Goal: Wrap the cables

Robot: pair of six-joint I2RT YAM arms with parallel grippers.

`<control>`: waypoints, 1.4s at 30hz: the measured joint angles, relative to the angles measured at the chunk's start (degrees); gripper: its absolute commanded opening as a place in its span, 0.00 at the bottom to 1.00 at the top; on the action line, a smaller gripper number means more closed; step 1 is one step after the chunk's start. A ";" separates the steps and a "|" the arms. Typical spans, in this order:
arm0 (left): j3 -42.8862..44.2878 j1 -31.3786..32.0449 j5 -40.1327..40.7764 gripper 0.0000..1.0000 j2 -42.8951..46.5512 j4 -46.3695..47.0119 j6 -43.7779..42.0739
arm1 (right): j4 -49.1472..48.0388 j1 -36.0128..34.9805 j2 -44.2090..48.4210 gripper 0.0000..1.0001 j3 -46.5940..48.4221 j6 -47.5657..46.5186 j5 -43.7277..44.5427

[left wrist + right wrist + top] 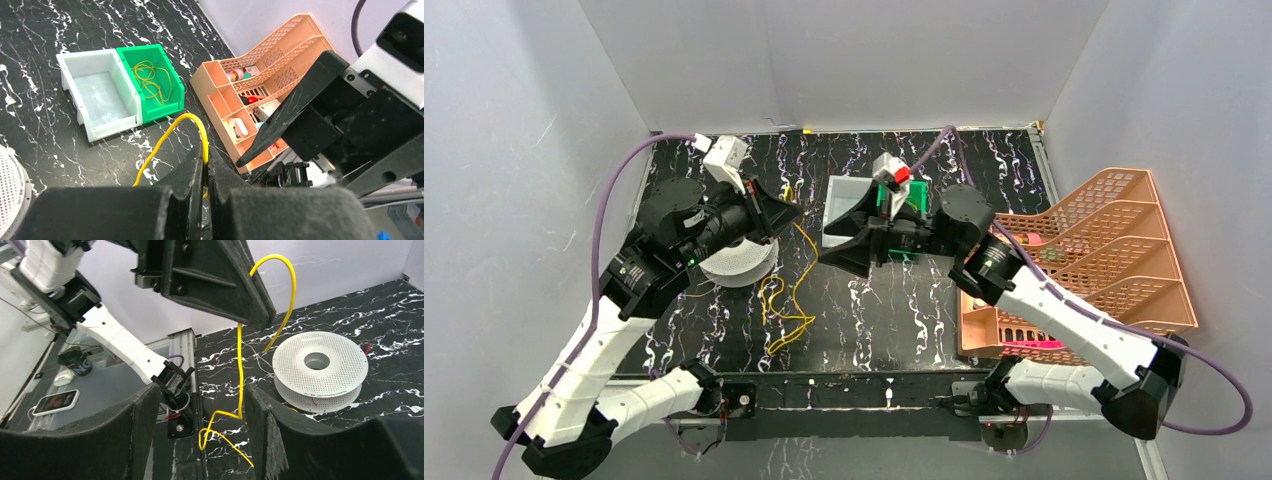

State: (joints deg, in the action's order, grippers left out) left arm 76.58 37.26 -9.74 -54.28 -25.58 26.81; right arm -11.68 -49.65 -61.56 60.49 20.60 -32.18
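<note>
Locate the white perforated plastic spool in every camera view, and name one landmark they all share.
Top external: white perforated spool left of centre, partly under the left arm.
Left wrist: only its rim at the lower left edge.
Right wrist: right of centre, whole.
Shared landmark: the thin yellow cable beside it.

- From above, my left arm (659, 255) covers most of the spool (744, 268). My left wrist view cuts the spool to a sliver at the picture's left edge.
- Right of that sliver, the yellow cable (172, 131) vanishes between my closed left jaws, and its end below them is hidden.
- In my right wrist view, the same cable runs off the bottom edge, left of the spool.
- Across the surface (894, 310) from the spool, the green bin (917, 204) sits mostly behind my right wrist (959, 215).
- The things in the orange tray (1124, 235), farthest from the spool, are too small to name.
</note>
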 measured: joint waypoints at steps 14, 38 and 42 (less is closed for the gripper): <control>-2.16 0.00 3.61 0.00 1.62 2.03 6.64 | 5.66 -7.19 -12.33 0.49 8.50 -10.80 11.76; -7.78 0.00 3.78 0.64 6.12 5.57 8.17 | 6.14 -7.58 -11.26 0.00 9.01 -12.94 16.65; -9.51 0.00 3.82 0.72 8.94 6.49 7.39 | 7.89 -7.58 -10.58 0.00 9.05 -13.03 18.80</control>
State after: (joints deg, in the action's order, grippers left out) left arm 67.07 37.26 -5.91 -45.34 -19.09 34.20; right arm -3.79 -57.23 -72.14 69.54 7.57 -13.39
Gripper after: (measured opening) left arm 0.676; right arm 0.024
